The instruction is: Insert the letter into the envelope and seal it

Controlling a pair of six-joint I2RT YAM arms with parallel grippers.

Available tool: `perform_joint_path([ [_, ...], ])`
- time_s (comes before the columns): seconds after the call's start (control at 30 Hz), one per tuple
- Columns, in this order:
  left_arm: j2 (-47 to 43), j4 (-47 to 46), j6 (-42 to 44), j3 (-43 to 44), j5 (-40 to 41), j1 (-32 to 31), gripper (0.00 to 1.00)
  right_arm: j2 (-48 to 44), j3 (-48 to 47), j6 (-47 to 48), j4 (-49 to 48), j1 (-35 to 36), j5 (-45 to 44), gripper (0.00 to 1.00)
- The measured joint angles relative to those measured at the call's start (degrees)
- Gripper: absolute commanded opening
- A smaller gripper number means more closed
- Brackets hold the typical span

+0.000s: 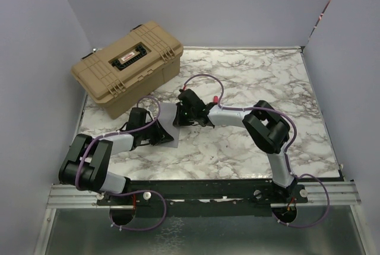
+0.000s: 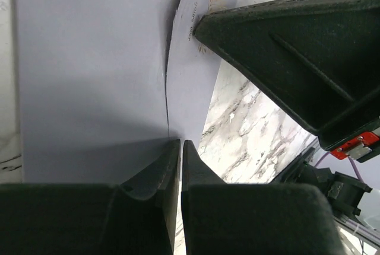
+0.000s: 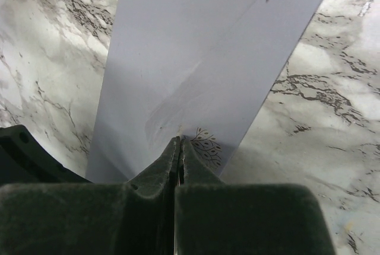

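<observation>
Envelope (image 1: 171, 129) lies on the marble bench (image 1: 255, 142), left of centre, in between the two arms. It is pale grey and plain except for a small printed motif (image 3: 206, 146) near one edge.

Left gripper (image 2: 180, 143) comes in from the near-left. Jaws are narrow, with only a sliver of a gap between them. One edge of the grey paper runs straight into that gap, so it appears pinched there. The sheet on the left of that edge looks raised off the layer beneath (there is a shadow along the fold).

Right gripper (image 3: 179, 143) comes in from the right. Jaws are pressed fully together, nothing visible between them. The closed tip rests on the envelope's surface just beside the motif. In the left wrist view the same tip touches the paper, well apart from the left fingertips.

Tan hard case (image 1: 127, 65) stands at the far-left corner of the bench, lid shut and clear of both arms. Purple cables (image 1: 205, 80) loop over each arm.
</observation>
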State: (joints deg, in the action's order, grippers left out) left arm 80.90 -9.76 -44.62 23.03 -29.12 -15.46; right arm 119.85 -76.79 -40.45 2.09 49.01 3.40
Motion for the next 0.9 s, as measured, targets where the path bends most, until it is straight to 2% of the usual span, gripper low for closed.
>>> perform_joint_path([
  [0.13,1.22,0.72,-0.13,0.96,-0.79,-0.02,0.00,-0.85,1.55,0.94,-1.14,0.00,0.72,0.00],
  [0.4,1.49,5.18,0.52,3.08,0.35,-0.11,0.00,-1.05,3.82,4.33,-5.27,-0.59,10.01,0.00],
  [0.67,1.51,6.29,1.46,3.56,0.44,-0.15,0.00,2.45,0.61,3.15,-6.69,-1.36,13.20,0.00],
  [0.9,1.90,6.95,2.10,4.13,0.20,-0.15,0.00,6.05,-5.55,1.49,-4.70,-2.27,11.82,0.00],
])
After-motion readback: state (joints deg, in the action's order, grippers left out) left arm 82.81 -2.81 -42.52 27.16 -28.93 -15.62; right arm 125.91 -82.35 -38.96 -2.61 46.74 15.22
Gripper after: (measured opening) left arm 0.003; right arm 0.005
